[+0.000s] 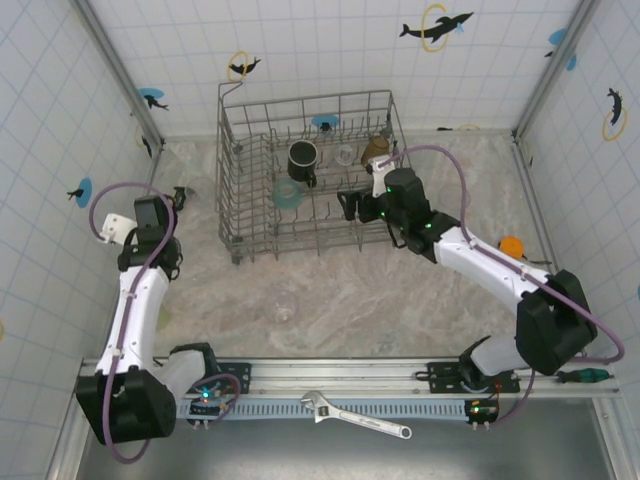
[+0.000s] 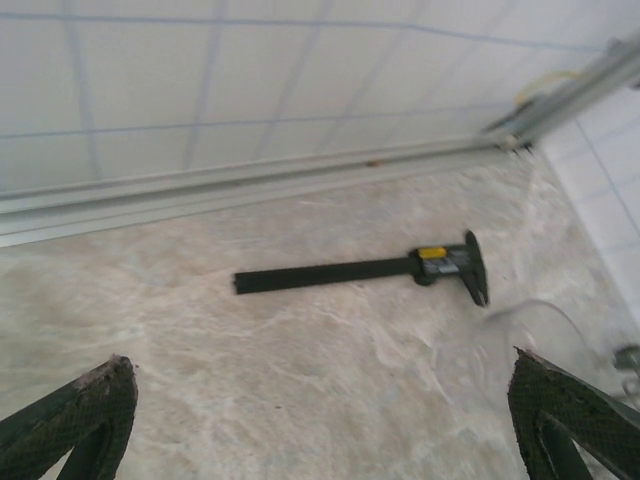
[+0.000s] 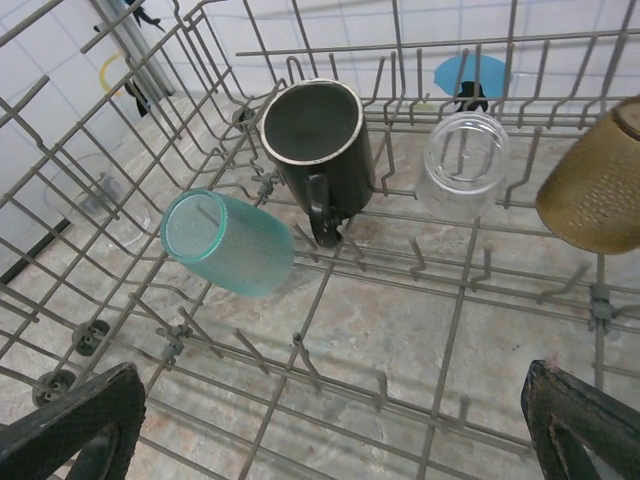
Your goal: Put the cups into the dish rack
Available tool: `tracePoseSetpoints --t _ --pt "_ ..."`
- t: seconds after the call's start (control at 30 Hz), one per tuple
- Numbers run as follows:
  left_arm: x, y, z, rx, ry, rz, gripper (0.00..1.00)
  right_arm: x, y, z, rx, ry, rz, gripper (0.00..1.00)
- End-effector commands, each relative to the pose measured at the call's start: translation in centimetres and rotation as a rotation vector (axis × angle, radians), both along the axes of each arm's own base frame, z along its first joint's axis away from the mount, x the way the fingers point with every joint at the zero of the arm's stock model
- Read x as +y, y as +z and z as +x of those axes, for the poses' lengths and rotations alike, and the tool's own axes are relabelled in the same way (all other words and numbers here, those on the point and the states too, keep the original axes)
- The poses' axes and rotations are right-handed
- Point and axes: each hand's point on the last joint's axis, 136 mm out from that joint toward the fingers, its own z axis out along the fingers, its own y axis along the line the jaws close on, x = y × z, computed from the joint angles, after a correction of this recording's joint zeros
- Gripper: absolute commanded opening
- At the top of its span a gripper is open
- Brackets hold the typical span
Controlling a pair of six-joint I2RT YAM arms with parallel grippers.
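Note:
The grey wire dish rack (image 1: 228, 180) stands at the back middle of the table. Inside it lie a black handled mug (image 1: 303, 160) (image 3: 320, 140), a pale teal cup (image 1: 287, 193) (image 3: 228, 245) on its side, a clear glass (image 1: 345, 155) (image 3: 462, 160) and an amber tumbler (image 1: 377, 147) (image 3: 595, 190). Another clear glass (image 1: 284, 305) stands on the table in front of the rack. My right gripper (image 1: 345, 205) (image 3: 330, 385) hangs open over the rack's front right part, holding nothing. My left gripper (image 1: 160, 207) (image 2: 322, 368) is open over bare table, left of the rack.
A black caliper (image 2: 360, 270) lies ahead of the left gripper near the left wall. A faint clear glass (image 3: 100, 190) shows beyond the rack's left wall. A small orange round object (image 1: 512, 245) sits at the right. A wrench (image 1: 355, 415) lies on the front rail.

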Motion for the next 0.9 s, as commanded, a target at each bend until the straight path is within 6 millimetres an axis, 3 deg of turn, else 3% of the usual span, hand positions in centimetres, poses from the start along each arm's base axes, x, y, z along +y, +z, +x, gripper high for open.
tracePoseSetpoints --t 0.0,0.07,0.13,0.27,0.87 --pt "1.3 0.4 -3.1 0.075 0.164 0.011 0.97 -0.8 2.1 -0.4 -0.057 -0.002 0.073 1.0" --pt "1.6 -0.6 -4.7 0.165 0.226 0.007 0.97 -1.3 1.9 -0.6 -0.055 -0.01 0.08 1.0" --pt "1.8 0.0 -5.5 0.219 0.286 -0.002 0.97 -1.5 1.8 -0.8 -0.053 -0.012 0.084 1.0" --pt "1.5 -0.7 -6.4 0.344 0.299 -0.02 0.97 -1.5 1.9 -1.0 -0.045 -0.012 0.104 1.0" --pt "0.7 -3.6 -8.4 0.354 0.304 -0.085 0.97 -0.4 2.4 -2.5 -0.039 -0.013 0.096 1.0"
